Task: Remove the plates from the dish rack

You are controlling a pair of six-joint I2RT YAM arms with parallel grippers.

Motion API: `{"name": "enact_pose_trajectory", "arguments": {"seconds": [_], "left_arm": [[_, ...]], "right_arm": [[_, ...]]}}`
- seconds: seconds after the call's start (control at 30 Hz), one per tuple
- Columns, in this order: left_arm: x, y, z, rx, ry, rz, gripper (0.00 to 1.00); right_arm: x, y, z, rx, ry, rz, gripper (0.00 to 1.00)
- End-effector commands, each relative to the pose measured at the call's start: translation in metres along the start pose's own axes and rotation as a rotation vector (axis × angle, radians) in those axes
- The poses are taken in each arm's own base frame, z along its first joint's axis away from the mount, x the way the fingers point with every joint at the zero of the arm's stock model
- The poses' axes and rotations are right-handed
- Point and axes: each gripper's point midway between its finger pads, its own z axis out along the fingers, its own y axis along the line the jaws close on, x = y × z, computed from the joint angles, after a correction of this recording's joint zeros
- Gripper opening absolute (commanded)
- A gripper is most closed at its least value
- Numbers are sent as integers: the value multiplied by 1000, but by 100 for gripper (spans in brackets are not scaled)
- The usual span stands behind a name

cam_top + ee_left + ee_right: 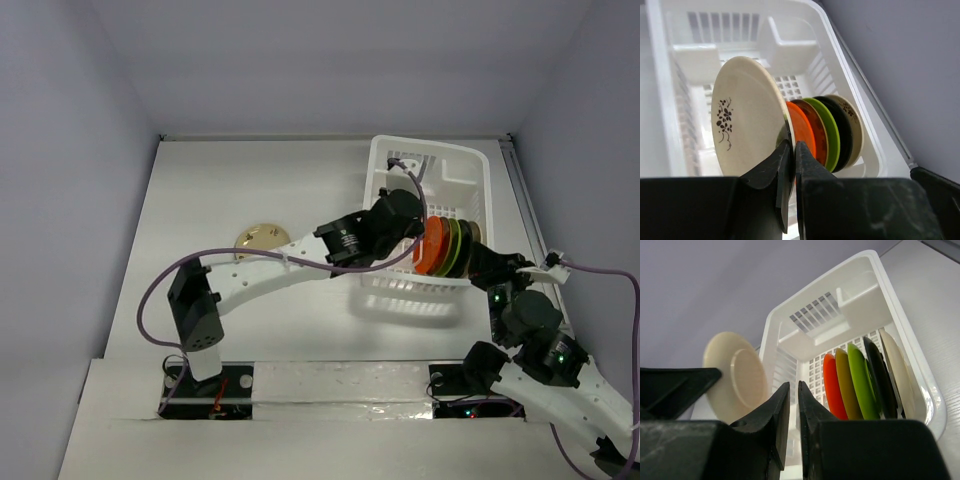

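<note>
White table [250, 180] | left hand [792, 150] grips cream plate [747, 120] at rim (well apart from racked plates [855, 382]) | right hand [794, 390] closed, empty.

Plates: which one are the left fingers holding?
The cream plate with the black flower print, pinched at its rim by the left fingers; one other plate lies on the table, the rest stand free in the rack.

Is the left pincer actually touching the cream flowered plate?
Touching. In the left wrist view the left pincer clamps the lower rim of the cream plate, no gap showing.
</note>
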Motion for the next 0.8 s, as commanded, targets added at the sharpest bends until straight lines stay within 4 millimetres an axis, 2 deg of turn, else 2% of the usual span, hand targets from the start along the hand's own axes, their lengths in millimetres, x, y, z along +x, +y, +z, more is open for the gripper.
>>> {"name": "enact_pose_trajectory", "arguments": {"seconds": [0.0,0.03,0.07,0.1,0.13,0.17,0.2,0.23,0.27,0.3,0.33,0.4,0.43,0.57,0.63,0.67,0.77], "left_arm": [[-57,14,-38,-45,-138,-20,0],[-51,33,-43,-98,-116,11,0],[-52,57,-56,-168,-114,36,0],[-64,59,-65,-176,-143,22,0],[-52,82,-71,-237,-105,57,0],[-52,95,-79,-281,-109,71,0],[-61,116,-92,-326,-122,68,0],[-44,141,-98,-394,-67,116,0],[-43,161,-108,-462,-64,123,0],[-34,180,-113,-523,-36,132,0],[-13,211,-120,-609,16,145,0],[0,238,-127,-661,28,131,0],[15,263,-127,-712,49,128,0],[37,307,-118,-777,102,105,0],[45,313,-110,-786,130,134,0],[55,320,-105,-823,167,169,0],[61,330,-99,-894,211,245,0]], "right_arm": [[-12,6,-1,-13,-26,43,18],[-12,7,-1,-16,-25,41,18],[-11,8,-1,-23,-21,42,18],[-12,9,-1,-24,-22,45,18],[-11,9,0,-25,-21,41,18],[-11,11,0,-31,-22,45,18],[-10,12,0,-32,-21,44,18],[-9,14,1,-39,-17,42,18],[-8,14,1,-40,-16,40,18],[-8,15,1,-42,-14,39,18],[-7,16,1,-48,-11,40,18],[-6,17,1,-52,-9,40,18],[-6,18,1,-58,-8,39,18],[-5,22,1,-75,-2,36,18],[-3,23,2,-75,5,25,18],[-2,23,2,-74,9,20,18],[0,24,2,-76,17,17,18]]}}
